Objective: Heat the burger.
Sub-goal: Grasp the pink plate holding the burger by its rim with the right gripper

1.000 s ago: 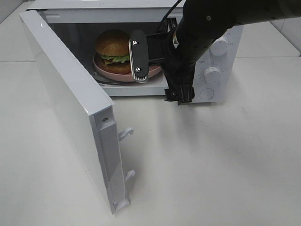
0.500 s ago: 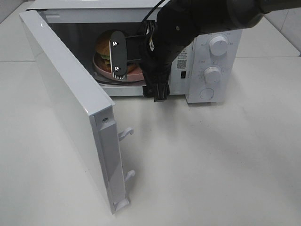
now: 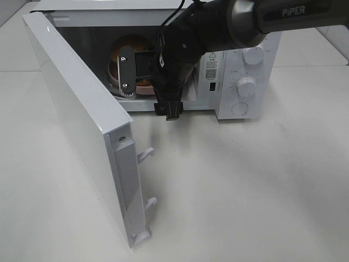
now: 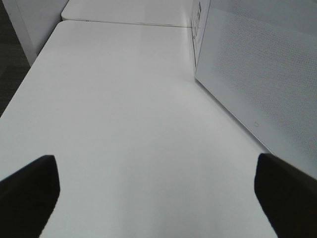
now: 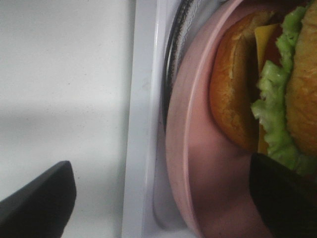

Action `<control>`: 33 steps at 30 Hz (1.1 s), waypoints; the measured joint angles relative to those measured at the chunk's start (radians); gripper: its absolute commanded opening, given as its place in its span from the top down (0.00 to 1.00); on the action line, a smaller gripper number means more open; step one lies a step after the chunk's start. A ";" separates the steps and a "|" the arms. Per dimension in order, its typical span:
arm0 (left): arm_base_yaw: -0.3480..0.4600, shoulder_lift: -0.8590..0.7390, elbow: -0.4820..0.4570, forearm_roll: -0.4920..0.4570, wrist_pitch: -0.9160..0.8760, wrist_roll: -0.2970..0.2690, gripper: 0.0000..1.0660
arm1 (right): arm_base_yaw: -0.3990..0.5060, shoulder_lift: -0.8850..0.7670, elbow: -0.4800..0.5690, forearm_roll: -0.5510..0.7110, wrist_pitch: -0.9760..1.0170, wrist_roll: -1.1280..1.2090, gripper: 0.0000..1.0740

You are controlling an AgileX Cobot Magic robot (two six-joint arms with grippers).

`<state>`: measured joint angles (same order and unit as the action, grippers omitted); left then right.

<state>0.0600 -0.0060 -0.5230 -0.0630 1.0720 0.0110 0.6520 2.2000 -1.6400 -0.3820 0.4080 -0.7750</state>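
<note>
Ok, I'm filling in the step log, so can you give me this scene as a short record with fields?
microwave: on the table
door: swung wide open
burger: on the pink plate, inside the microwave
right gripper: open, at the microwave's opening by the plate's edge, holding nothing
left gripper: open, over bare table beside the microwave's open door
step: burger in, door not yet shut

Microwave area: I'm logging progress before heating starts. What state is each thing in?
Microwave door: wide open.
Pink plate: inside the microwave, carrying the burger.
Burger: intact, sitting on the pink plate.
Right gripper: open at the microwave's mouth, gripping nothing.
Left gripper: open, empty, over the table.
</note>
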 measured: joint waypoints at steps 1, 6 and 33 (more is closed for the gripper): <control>0.000 0.000 0.000 0.000 0.000 0.000 0.06 | 0.000 0.009 -0.012 0.005 0.000 0.000 0.17; 0.000 0.000 0.000 0.000 0.000 0.000 0.06 | -0.005 0.052 -0.062 0.015 0.001 0.000 0.18; 0.000 0.000 0.000 0.000 0.000 0.000 0.06 | -0.033 0.141 -0.127 0.058 -0.010 0.000 0.95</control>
<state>0.0600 -0.0060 -0.5230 -0.0630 1.0720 0.0110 0.6190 2.3410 -1.7670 -0.3240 0.3980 -0.7750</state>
